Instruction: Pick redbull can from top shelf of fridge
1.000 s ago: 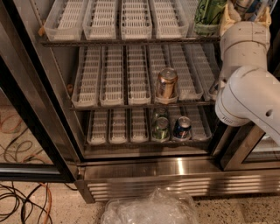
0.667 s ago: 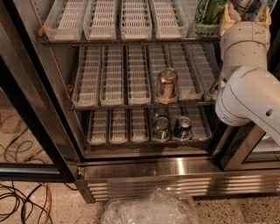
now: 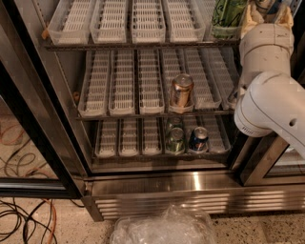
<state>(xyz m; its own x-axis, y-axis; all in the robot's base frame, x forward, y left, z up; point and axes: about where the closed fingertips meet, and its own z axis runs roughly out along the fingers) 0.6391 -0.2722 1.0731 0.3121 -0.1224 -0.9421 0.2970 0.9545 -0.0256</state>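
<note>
Though I cannot tell its grip, the end effector (image 3: 268, 13) hovers at the top shelf (image 3: 143, 45) beside a green can (image 3: 228, 15).

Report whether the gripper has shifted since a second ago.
No. The gripper is at the top right, level with the top shelf, in the same spot beside the green can as before.

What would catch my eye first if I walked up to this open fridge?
The big white robot arm fills the right side, its gripper up at the top shelf beside a green-and-black can. Next, a copper-gold can stands on the middle rack among white trays, with crumpled clear plastic on the floor below.
</note>
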